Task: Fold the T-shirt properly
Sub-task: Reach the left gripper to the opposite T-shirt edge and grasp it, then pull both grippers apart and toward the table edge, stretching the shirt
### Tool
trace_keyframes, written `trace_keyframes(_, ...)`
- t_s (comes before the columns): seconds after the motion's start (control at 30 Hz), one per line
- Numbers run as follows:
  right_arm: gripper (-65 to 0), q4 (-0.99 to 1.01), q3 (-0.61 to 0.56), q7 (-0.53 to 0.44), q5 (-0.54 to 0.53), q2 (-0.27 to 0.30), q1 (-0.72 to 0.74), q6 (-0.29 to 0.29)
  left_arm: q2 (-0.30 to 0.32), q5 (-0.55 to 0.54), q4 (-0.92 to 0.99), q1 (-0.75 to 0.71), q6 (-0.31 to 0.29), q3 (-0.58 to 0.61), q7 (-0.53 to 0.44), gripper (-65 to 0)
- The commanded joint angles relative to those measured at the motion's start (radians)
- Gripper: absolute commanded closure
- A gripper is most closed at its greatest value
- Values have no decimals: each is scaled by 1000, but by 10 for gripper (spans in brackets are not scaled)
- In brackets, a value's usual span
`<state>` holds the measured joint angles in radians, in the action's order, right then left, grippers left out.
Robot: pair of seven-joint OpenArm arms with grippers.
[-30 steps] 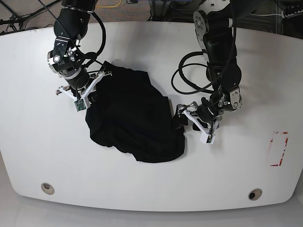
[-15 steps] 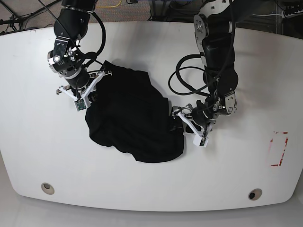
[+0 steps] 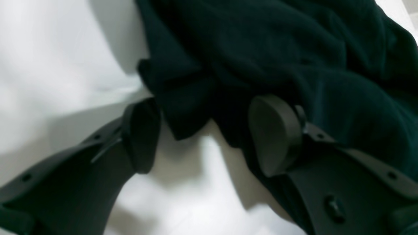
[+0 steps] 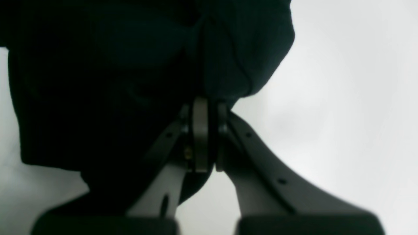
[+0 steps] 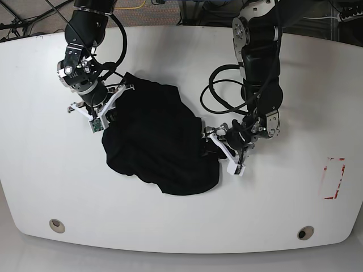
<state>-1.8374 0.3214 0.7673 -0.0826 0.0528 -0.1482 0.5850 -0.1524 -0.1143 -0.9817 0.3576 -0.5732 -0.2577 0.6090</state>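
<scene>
We see the white desk (image 5: 181, 226) carrying the black T-shirt (image 5: 156, 141), bunched left of its centre. At the shirt's right edge the left gripper (image 3: 205, 137) has its fingers apart around a fold; at its upper left the right gripper (image 4: 205, 137) appears clamped on cloth.

T-shirt (image 5: 156, 141) blocks centre — table (image 5: 283, 209) edges open.
</scene>
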Motion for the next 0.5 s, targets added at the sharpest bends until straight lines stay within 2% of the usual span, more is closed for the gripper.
trace_keyframes(0.0,0,-23,2,-24,-13,8,13,0,-5,10,4,10,15,18,35,-399)
trace_keyframes(0.23,0,-21,2,-21,-10,7,12,1,-5,0,21,26,39,53,27,-334)
trace_keyframes(0.47,0,-21,2,-23,-10,6,12,2,-5,-2,40,31,79,63,14,-229)
